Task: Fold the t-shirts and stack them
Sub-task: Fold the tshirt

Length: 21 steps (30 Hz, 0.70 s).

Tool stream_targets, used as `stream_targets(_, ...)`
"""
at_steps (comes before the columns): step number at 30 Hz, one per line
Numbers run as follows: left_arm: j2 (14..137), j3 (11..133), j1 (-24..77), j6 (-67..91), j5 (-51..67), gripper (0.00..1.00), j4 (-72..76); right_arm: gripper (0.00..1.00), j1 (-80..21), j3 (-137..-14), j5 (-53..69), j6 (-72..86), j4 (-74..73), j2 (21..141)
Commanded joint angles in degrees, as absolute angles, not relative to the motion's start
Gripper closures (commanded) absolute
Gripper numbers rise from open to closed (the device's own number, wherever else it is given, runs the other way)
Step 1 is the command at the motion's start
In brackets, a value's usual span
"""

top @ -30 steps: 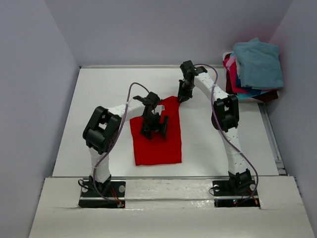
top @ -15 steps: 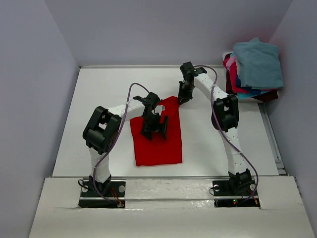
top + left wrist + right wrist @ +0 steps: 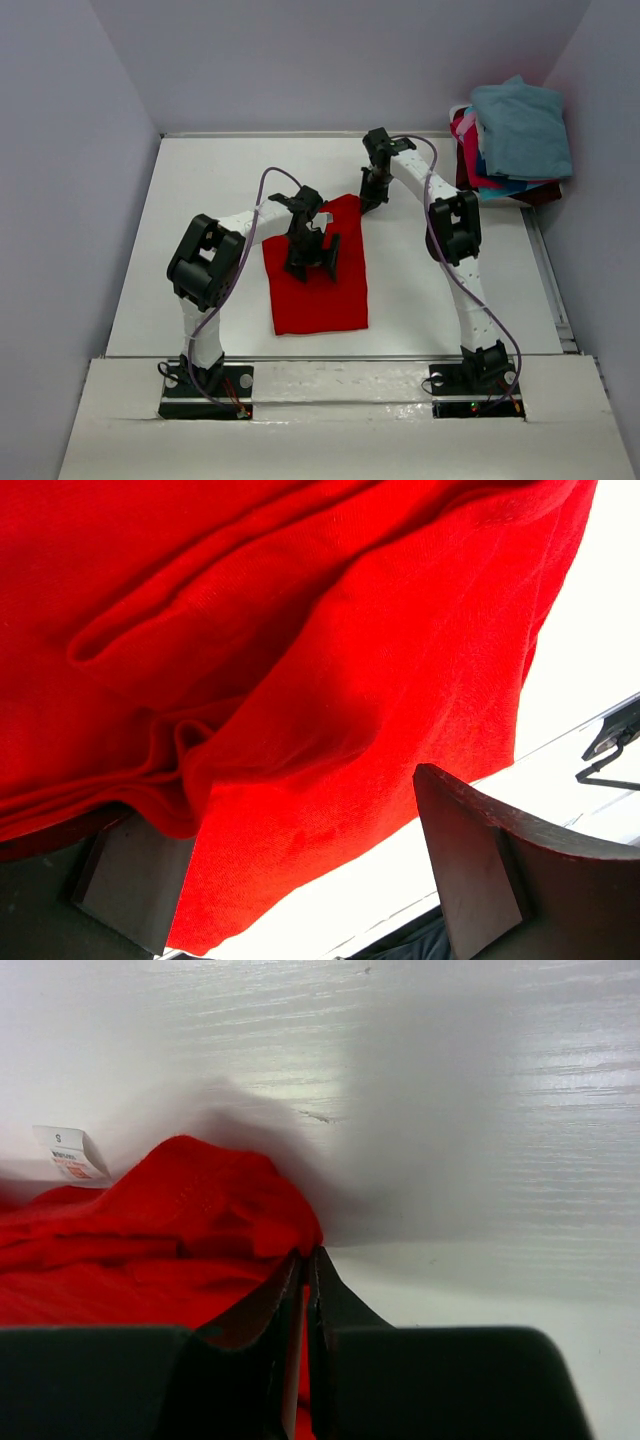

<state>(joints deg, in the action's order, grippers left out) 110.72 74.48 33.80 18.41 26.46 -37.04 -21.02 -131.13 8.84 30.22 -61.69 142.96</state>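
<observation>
white arms point(image 3: 243, 221), black joints and jaws, purple cables point(image 3: 264, 182), black bases point(image 3: 205, 392)

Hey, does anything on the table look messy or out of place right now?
The pile of t-shirts at the far right is a loose heap, edges sticking out unevenly, not a tidy stack. The red t-shirt lies mostly flat except its far corner, bunched where the right gripper pinches it.

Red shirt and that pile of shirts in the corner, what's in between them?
In the top view, just bare white table, with the right arm reaching across it between the red shirt and the shirt pile.
</observation>
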Motion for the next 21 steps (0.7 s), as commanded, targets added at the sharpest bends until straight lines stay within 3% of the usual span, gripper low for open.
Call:
stream_targets(1,113.4,71.3,35.3,16.9,26.4,0.01,-36.4,0.93,-20.8,-135.1,9.1,29.8,-62.7,143.8)
stream_targets(21,113.8,71.3,35.3,17.0,25.8,0.01,-36.6,0.93,-18.6,-141.1,12.3,30.2,-64.7,143.3)
